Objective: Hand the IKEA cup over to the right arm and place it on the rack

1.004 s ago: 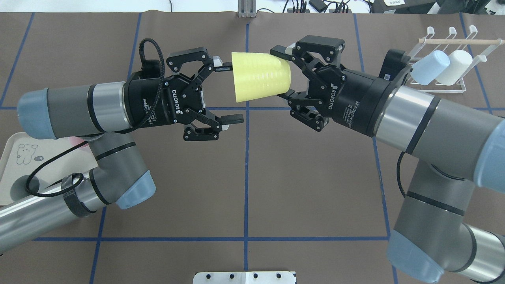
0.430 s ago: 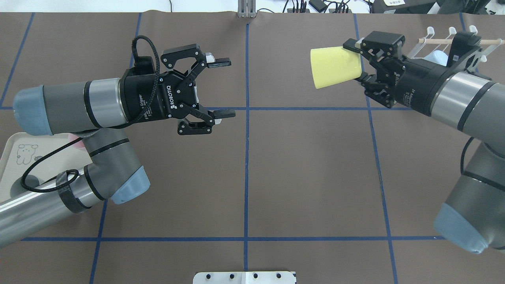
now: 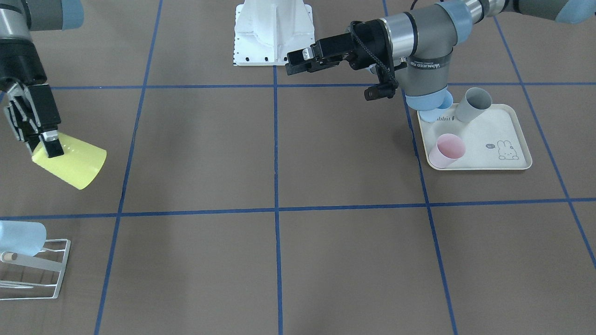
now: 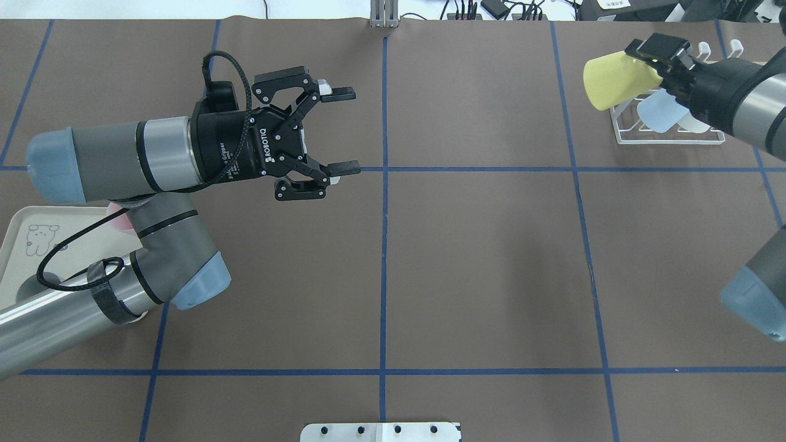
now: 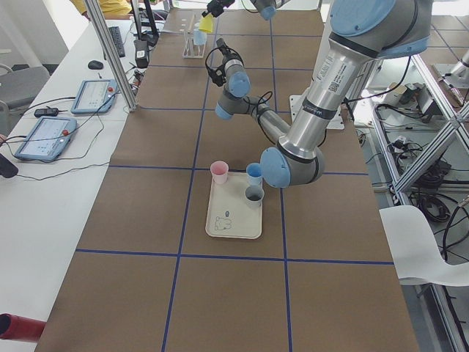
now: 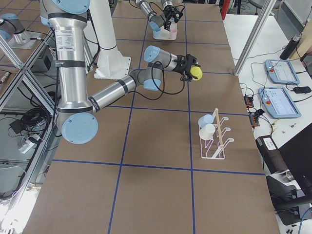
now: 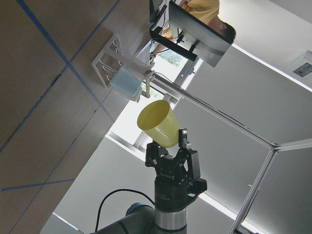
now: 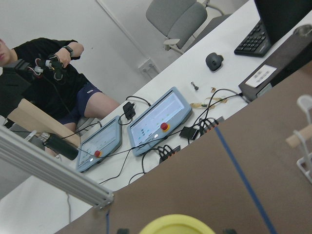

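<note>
Nearest the base, on the robot's left, I log the tray (image 3: 512, 122) carrying a pink cup (image 3: 447, 149), a grey cup (image 3: 474, 104) and a blue cup (image 5: 254, 173), the last partly under the left arm's elbow. Further out, the left gripper (image 4: 345, 130) hangs over the table (image 4: 479, 258) just left of the centre line, jaws spread wide with nothing between them. Over on the right side, the right gripper (image 4: 652, 66) is clamped on the narrow base of the yellow cup (image 4: 617, 80). I note this cup tilted in the air, mouth toward the table's middle, near the rack (image 4: 675, 142) but clear of it. Farthest out, the rack stands by the far right edge, with a pale blue cup (image 6: 205, 119) and a white cup (image 6: 207, 130) side by side on it.
</note>
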Controlling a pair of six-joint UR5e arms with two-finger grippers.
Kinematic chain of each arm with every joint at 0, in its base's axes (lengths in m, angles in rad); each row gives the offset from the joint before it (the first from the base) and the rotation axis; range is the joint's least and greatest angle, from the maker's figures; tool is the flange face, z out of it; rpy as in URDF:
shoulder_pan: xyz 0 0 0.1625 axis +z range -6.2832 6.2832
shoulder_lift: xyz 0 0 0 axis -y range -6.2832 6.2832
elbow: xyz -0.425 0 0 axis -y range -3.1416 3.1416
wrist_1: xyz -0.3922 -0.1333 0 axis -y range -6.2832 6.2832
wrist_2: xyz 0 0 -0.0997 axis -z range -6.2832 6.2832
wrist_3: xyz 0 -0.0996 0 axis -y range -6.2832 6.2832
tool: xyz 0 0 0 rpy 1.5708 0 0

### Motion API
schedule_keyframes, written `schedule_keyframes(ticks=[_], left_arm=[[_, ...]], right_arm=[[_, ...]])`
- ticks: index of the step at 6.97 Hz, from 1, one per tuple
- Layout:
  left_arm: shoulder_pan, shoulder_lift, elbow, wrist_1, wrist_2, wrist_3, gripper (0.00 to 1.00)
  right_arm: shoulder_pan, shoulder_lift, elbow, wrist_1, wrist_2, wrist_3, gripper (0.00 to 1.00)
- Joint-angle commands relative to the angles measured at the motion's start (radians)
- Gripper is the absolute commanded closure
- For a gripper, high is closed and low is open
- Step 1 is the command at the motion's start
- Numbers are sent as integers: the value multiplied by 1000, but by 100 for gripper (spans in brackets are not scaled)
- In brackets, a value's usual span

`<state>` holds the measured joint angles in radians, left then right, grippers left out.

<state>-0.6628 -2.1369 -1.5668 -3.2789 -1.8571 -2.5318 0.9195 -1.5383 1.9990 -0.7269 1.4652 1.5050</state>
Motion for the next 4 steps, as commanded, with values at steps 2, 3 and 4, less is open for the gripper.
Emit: schedule_keyframes(ticks=[2, 3, 4], left_arm=[[-3, 2, 14, 28, -4, 45, 1], [-1, 2, 14, 44, -5, 62, 1], [0, 2, 16, 44, -5, 62, 1]], right_arm=[[197, 4, -225, -26, 7, -395, 100], [241, 27, -293, -23, 30, -473, 100], [286, 33, -313, -25, 88, -523, 100]])
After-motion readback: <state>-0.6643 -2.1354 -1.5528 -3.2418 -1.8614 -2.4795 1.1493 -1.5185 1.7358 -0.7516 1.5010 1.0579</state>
